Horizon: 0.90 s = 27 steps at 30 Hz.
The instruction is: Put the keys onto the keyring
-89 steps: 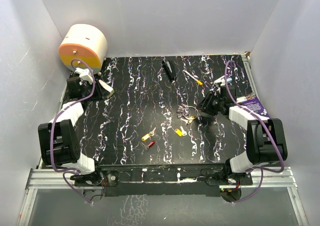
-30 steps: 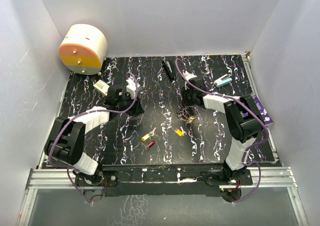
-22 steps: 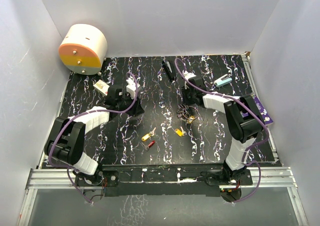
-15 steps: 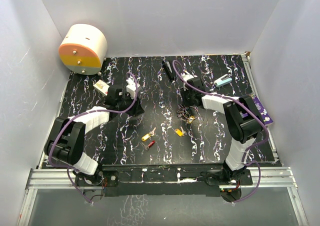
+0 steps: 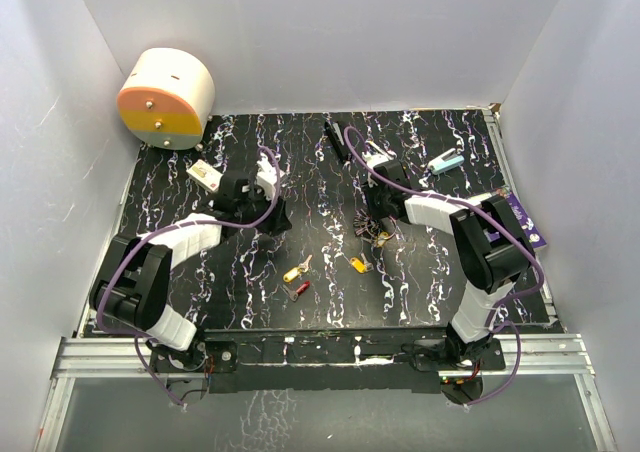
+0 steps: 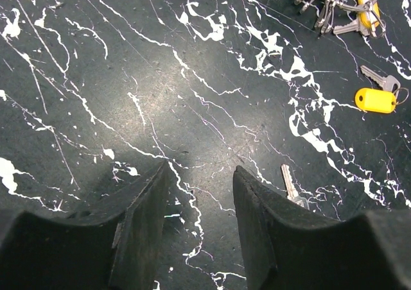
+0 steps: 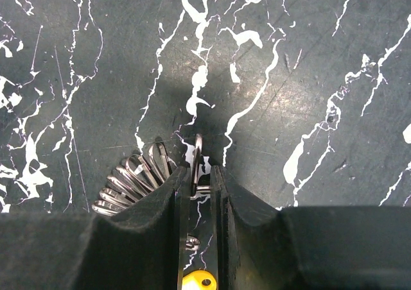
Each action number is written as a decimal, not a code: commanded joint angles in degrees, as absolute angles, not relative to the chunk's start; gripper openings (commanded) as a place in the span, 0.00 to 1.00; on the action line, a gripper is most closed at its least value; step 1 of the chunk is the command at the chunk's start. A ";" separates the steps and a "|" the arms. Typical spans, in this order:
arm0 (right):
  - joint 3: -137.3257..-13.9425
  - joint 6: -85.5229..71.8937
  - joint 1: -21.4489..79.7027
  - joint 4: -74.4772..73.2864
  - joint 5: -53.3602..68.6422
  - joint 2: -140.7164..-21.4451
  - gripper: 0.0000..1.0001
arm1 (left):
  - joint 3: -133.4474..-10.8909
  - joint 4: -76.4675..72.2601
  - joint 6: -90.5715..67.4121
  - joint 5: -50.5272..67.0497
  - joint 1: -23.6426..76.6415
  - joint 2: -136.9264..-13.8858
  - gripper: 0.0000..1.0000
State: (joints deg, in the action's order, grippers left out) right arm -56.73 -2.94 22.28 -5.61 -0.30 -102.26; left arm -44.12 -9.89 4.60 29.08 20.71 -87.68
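1 keyring (image 7: 198, 146) pinched upright in right gripper (image 7: 200, 170), left gripper (image 6: 200, 172) spread

Left arm (image 5: 170, 237) and right arm (image 5: 440, 205), matched pair: white moulded link shells alternating with bulky matte-black joint housings, largest black block at each elbow, white-and-black bases (image 5: 172, 344) with thin wires beneath. One purple cable (image 5: 268, 160) per arm, loose, looping clear of the shell near the wrist and again by the base. Left tool (image 6: 200, 171) and right tool (image 7: 199, 173): two thick black fingers (image 6: 138, 229) each, grainy rubber-like surface, rounded tapering tips, flat inner faces.
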 commanded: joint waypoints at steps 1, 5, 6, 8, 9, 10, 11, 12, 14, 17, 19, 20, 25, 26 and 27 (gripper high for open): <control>-55.69 -2.79 22.56 -6.36 -1.60 -100.81 0.25 | -46.17 -7.90 6.49 28.96 22.66 -87.07 0.46; -55.29 -2.89 22.59 -6.67 -1.77 -101.53 0.24 | -48.99 -5.10 6.59 29.31 27.60 -88.17 0.49; -55.28 -2.95 22.52 -6.86 -1.80 -101.75 0.23 | -49.86 -4.38 6.46 29.76 29.37 -88.56 0.49; -55.00 -2.94 22.54 -7.03 -1.95 -102.02 0.20 | -51.57 -4.04 5.52 29.98 32.66 -90.02 0.49; -54.85 -2.96 22.58 -7.11 -2.21 -102.09 0.17 | -52.19 -4.25 5.04 29.84 34.30 -90.83 0.49; -54.66 -3.05 22.54 -7.12 -2.59 -101.99 0.14 | -52.90 -4.59 4.49 29.50 35.82 -91.73 0.49; -54.58 -3.14 22.58 -7.12 -3.02 -102.00 0.11 | -53.37 -5.36 3.90 29.03 37.26 -92.51 0.49; -54.48 -3.22 22.57 -7.12 -3.22 -102.00 0.09 | -53.91 -6.06 3.28 28.50 38.40 -93.24 0.49; -54.42 -3.60 22.57 -6.97 -3.37 -102.14 0.08 | -54.58 -7.91 2.10 27.61 40.48 -94.24 0.48; -55.05 -4.32 22.53 -6.79 -3.28 -102.76 0.08 | -54.57 -12.21 1.51 27.03 43.04 -95.12 0.48; -55.63 -4.60 22.54 -6.69 -3.30 -103.27 0.08 | -52.99 -16.81 0.98 26.40 44.47 -95.34 0.48; -56.13 -4.77 22.57 -6.68 -3.35 -103.46 0.08 | -51.36 -20.65 0.08 26.51 44.89 -95.49 0.48; -57.04 -5.94 22.51 -6.76 -2.86 -104.06 0.08 | -39.68 -49.05 -5.30 27.60 45.39 -95.24 0.53; -57.02 -6.28 22.58 -6.70 -2.82 -104.00 0.08 | -36.94 -55.13 -5.87 27.51 45.50 -95.40 0.55; -56.90 -6.52 22.51 -6.56 -2.97 -104.03 0.08 | -34.61 -61.27 -6.11 27.08 45.62 -95.60 0.56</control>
